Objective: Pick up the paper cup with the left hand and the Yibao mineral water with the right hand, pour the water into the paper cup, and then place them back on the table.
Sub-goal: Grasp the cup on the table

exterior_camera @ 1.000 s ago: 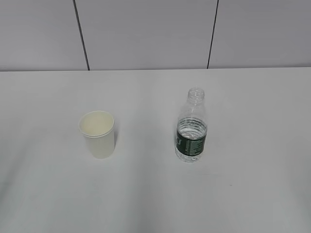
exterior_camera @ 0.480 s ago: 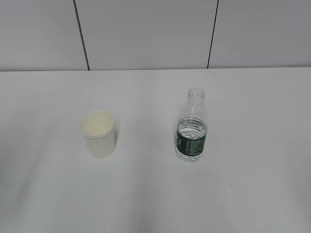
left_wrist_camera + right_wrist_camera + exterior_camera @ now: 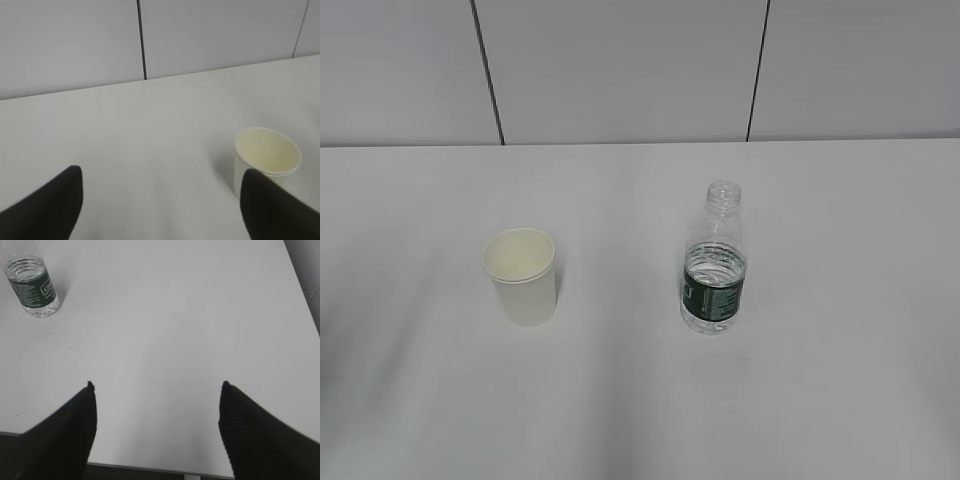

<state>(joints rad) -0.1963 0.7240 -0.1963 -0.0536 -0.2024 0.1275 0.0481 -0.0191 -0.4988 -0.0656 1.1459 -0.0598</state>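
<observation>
Paper cup (image 3: pixel 522 275) and Yibao mineral water (image 3: pixel 714 268) stand upright, well apart, on the white table (image 3: pixel 840 400); the left hand (image 3: pixel 160 200), jaws spread and empty, has the cup beside its right finger, while the right hand (image 3: pixel 156 432), likewise spread, sits far from the bottle.

The paper cup (image 3: pixel 522 276) stands upright on the table (image 3: pixel 840 400), left of the Yibao mineral water (image 3: pixel 714 265), which also stands upright; the two are well apart. The wall (image 3: pixel 620 70) rises behind the table.
</observation>
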